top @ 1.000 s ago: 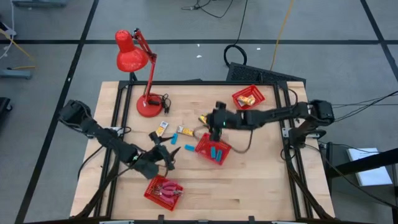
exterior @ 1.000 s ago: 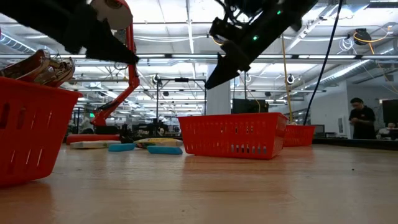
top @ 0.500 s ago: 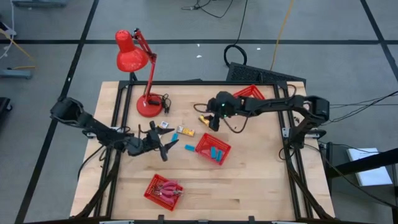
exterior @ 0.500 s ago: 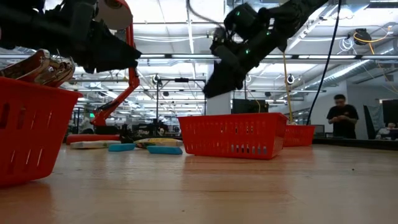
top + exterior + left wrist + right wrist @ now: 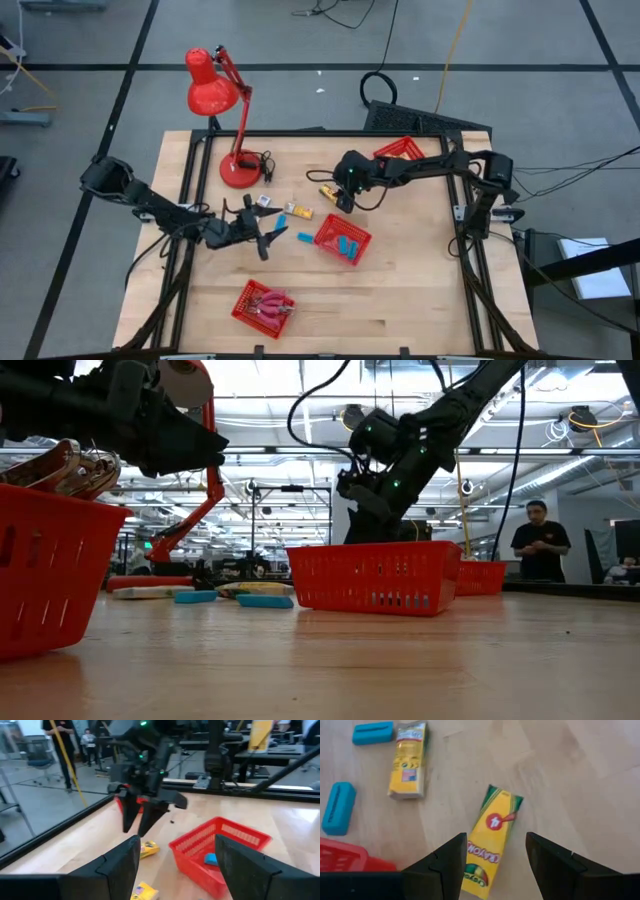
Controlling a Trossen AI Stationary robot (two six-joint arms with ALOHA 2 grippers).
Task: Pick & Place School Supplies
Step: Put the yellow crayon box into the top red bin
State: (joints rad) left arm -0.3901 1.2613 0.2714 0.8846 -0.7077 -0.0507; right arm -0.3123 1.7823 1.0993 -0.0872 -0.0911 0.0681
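**Sorting well under way, several loose supplies still on the table**

We judge the job partly done. Three red baskets already hold things: the basket near the front edge [image 5: 263, 306] carries the pink-handled tools [image 5: 270, 305], the middle basket [image 5: 343, 241] has blue blocks [image 5: 347, 246] in it, and the basket toward the far right corner [image 5: 400, 152] seems to hold yellow packets, though we cannot make them out well.

What is left lies loose on the table [image 5: 420, 290] between the red lamp [image 5: 215, 95] and the middle basket: a crayon box [image 5: 491, 842], a second yellow packet [image 5: 408, 759] a little apart from it, and two blue blocks [image 5: 338, 807] beside that packet, with one more small item near the lamp's base that we cannot identify.

Our right gripper [image 5: 494, 851] hangs just above the crayon box with its fingers [image 5: 447, 860] spread wide, one on each side of the box and nothing held. We take this to be the approach for the next pick.

Our left gripper [image 5: 176, 852] hovers over the table to the left of the middle basket, fingers wide apart and empty, pointed toward the right arm and the middle basket.

By our reckoning about half the items remain to be sorted.
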